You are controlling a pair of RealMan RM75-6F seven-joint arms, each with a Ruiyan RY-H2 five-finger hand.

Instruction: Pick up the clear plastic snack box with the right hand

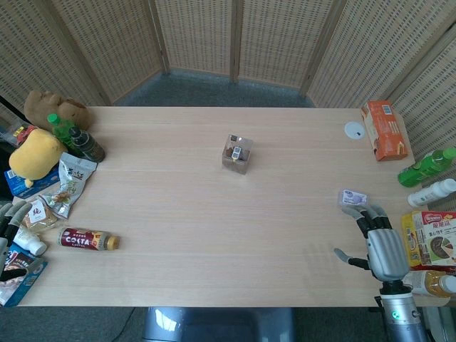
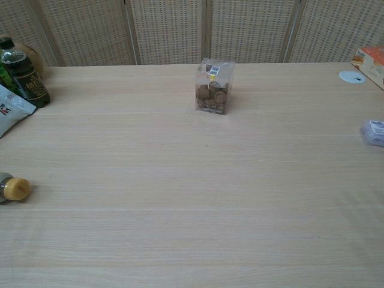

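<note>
The clear plastic snack box (image 1: 237, 153) stands upright near the middle of the table, with brown snacks inside; the chest view shows the same box (image 2: 214, 86) at the far centre. My right hand (image 1: 377, 242) hovers low over the table's front right, fingers spread and holding nothing, far to the right of the box. My left hand (image 1: 10, 219) shows only partly at the left edge, fingers apart among the packets. Neither hand appears in the chest view.
A small wrapped packet (image 1: 353, 197) lies just beyond my right hand. An orange box (image 1: 384, 130), white lid (image 1: 354, 130), bottles (image 1: 426, 167) and snack packs crowd the right edge. A Costa bottle (image 1: 88, 240), snack bags, dark bottle (image 1: 80, 140) and plush toys fill the left side.
</note>
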